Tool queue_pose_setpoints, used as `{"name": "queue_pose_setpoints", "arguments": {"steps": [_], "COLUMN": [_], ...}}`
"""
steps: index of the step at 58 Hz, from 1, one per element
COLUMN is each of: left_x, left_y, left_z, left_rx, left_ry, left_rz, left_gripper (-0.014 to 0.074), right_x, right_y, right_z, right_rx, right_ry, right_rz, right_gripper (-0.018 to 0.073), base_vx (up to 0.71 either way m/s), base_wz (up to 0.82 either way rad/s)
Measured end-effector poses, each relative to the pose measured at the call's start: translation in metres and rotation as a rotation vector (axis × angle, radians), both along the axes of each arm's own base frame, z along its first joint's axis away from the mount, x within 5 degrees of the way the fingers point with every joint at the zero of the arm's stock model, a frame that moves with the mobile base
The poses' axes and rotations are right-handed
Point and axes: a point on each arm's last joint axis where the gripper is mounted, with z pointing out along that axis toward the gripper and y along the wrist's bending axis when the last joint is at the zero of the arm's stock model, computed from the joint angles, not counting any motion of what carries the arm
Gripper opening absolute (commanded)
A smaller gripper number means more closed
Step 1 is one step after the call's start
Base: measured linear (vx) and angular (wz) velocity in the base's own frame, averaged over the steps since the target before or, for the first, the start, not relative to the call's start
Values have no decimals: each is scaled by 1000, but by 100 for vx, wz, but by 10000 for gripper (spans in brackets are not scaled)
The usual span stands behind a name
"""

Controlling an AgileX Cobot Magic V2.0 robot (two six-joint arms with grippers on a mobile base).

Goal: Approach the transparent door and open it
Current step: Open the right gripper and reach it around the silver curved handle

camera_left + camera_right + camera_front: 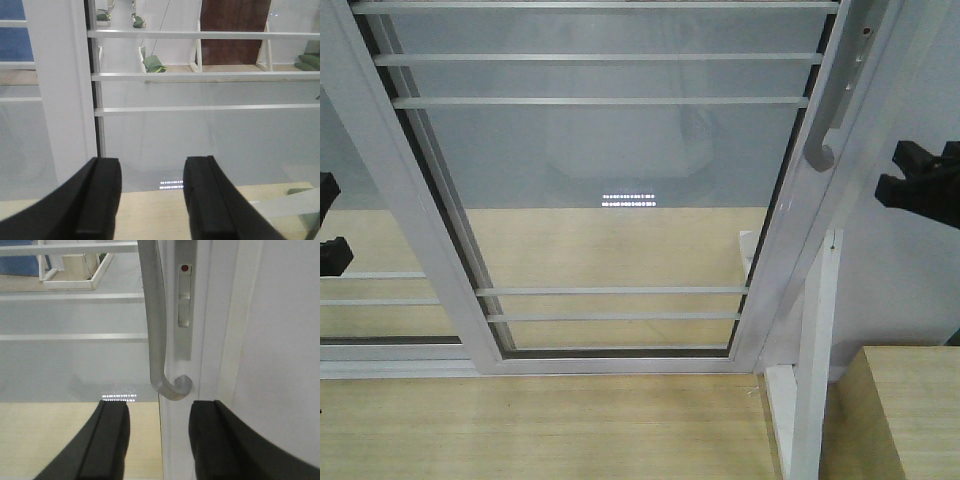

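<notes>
Pale wooden surface (520,430) is met ahead by the white-framed glass sliding door (610,180), judged heavy and fragile, best taken at its curved grey handle (155,315) near the right gripper (159,440), spread empty like the left gripper (150,200).

Both arms reach forward, 1 at each side edge of the front-facing view, with only their black ends in sight. The left gripper (152,170) holds its 2 fingers (102,200) spread wide. Their flat black pads run roughly parallel and point straight ahead. From the front it appears as 2 dark pieces, 1 above the other, cut off by the picture's edge. The right gripper (160,412) is parted just as wide, and its fingers (114,440) are equally straight and level with each other. From the front it sits a little higher than the left, with its tips pointing inward.
</notes>
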Motion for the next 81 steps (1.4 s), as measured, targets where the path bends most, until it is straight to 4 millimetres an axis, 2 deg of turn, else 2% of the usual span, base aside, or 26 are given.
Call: {"name": "queue_pose_setpoints", "arguments": {"steps": [18,32,43,81], "left_x": [0,0,0,0], "left_y": [0,0,0,0], "left_z": [0,0,0,0], "left_rx": [-2,-2,-2,-2], "left_ry": [2,2,2,2], "left_rz": [0,0,0,0], "left_gripper": [433,433,433,433], "right_x": [70,109,129,173], "right_y": [5,7,8,11], "right_z": [8,4,-3,-19], "right_rx": [-32,-33,-33,-32], "right_ry": [2,15,28,5], "right_rz": [13,13,13,13], "right_gripper": [376,376,376,372], "base_vx": [0,0,0,0], "base_wz": [0,0,0,0]}}
